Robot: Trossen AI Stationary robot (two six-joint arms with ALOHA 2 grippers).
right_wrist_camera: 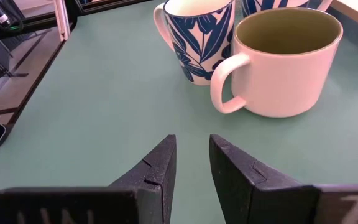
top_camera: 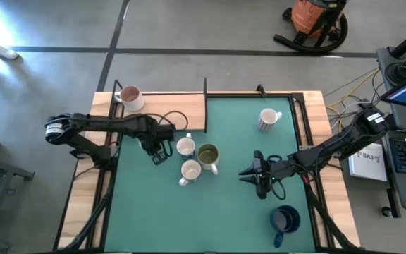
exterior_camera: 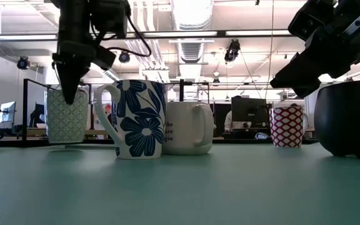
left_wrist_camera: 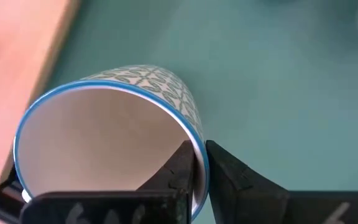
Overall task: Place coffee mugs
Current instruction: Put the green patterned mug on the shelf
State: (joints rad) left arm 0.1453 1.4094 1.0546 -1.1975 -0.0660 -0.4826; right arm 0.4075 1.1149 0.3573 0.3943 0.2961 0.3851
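My left gripper [top_camera: 161, 155] points down at the table's left middle, shut on a teal-patterned mug with a blue rim [left_wrist_camera: 114, 134], which stands upright in the low view [exterior_camera: 66, 115]. Just right of it stand three mugs: a blue-flowered one [exterior_camera: 139, 119], a cream one with an olive inside [right_wrist_camera: 284, 59], and another blue-patterned one [top_camera: 185, 147]. My right gripper [right_wrist_camera: 192, 142] hovers open right of this group, pointing at it, with nothing between its fingers. My left gripper pinches the patterned mug's wall at the rim [left_wrist_camera: 197, 132], one finger inside the mug and one outside. The fingers come from above, pointing down. The mug stays upright below them; whether its base is clear of the table, I cannot tell.
A red-and-white patterned mug [top_camera: 268, 120] stands at the far right and a dark blue mug [top_camera: 284, 220] near the right front edge. A pinkish mug [top_camera: 130, 97] sits on the wooden ledge at the far left. Green table surface lies free at the front left.
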